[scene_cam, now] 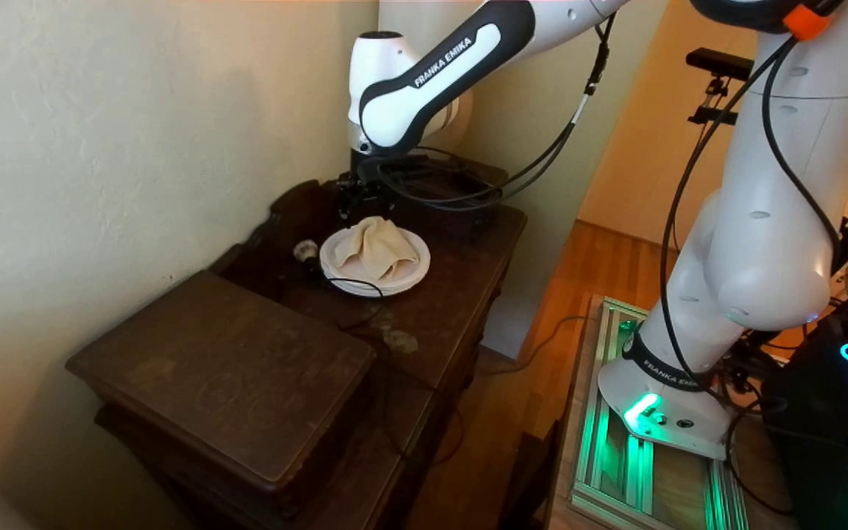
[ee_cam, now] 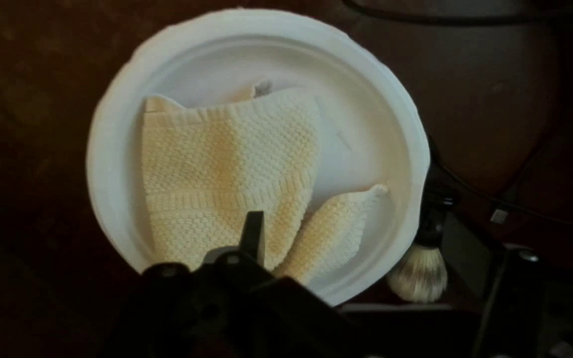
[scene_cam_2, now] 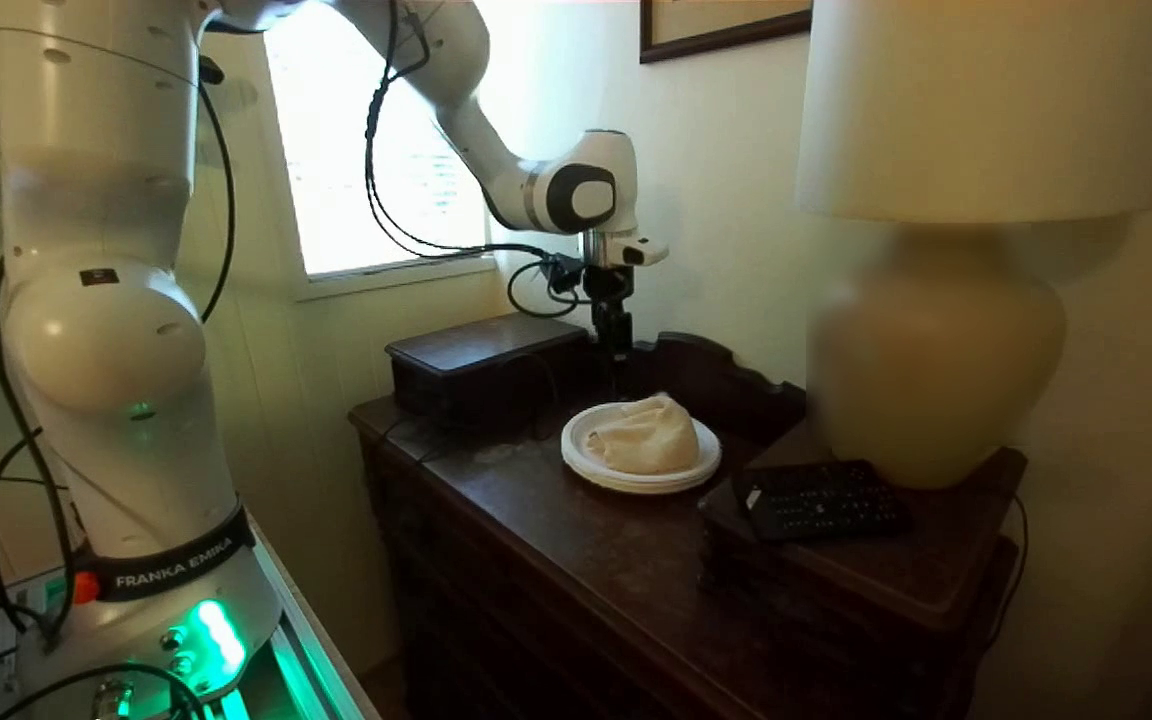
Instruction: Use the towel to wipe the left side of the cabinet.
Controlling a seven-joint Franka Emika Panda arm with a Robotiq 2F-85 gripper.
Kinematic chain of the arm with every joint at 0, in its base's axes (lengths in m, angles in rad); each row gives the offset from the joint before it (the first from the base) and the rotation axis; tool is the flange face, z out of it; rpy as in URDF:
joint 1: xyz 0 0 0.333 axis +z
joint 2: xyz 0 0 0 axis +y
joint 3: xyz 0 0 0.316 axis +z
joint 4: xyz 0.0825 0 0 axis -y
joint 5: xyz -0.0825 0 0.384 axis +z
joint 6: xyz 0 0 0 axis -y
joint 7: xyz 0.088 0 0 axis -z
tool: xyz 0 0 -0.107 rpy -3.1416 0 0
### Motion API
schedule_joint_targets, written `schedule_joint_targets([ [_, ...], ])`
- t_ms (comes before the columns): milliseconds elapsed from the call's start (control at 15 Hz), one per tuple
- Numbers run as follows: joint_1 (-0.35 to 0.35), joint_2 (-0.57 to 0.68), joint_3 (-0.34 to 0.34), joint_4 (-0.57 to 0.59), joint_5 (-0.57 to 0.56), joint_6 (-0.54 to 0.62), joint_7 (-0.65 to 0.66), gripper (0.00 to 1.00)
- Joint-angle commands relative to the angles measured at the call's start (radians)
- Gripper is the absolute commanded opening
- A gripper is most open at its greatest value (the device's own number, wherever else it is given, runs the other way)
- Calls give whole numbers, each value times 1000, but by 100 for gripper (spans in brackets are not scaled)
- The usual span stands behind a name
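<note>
The cream towel [scene_cam: 376, 249] lies crumpled on a stack of white plates [scene_cam: 417, 276]; it also shows in an exterior view [scene_cam_2: 651, 437] and in the wrist view [ee_cam: 227, 164]. The plates rest on the dark brown wooden cabinet [scene_cam: 461, 269], which shows in both exterior views [scene_cam_2: 576, 545]. My gripper [scene_cam_2: 613, 348] points down above the cabinet top, near the plates on the wall side, apart from the towel. In the wrist view the gripper [ee_cam: 363, 241] has its fingers wide apart with nothing held; one finger overlaps the towel in the picture, the other is beyond the plate rim.
A shaving brush [ee_cam: 418, 273] lies beside the plates, with a thin black cable near it. Raised wooden boxes [scene_cam: 225, 375] flank the cabinet top. A large lamp [scene_cam_2: 936, 340] and a black keypad [scene_cam_2: 821, 498] stand on one box. A wall runs behind.
</note>
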Motion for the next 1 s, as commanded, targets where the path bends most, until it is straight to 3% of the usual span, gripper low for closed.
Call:
schedule_joint_targets([
  [0, -6, -119, 9, -11, 15, -217, -87, 100],
  [400, 7, -252, 45, 2, -128, -431, -145, 100],
  [533, 8, -284, 64, -12, -177, -405, -214, 100],
  [600, -4, -245, 60, 8, -133, -409, -164, 100],
  [933, -6, -244, 63, 8, -138, -409, -167, 100],
])
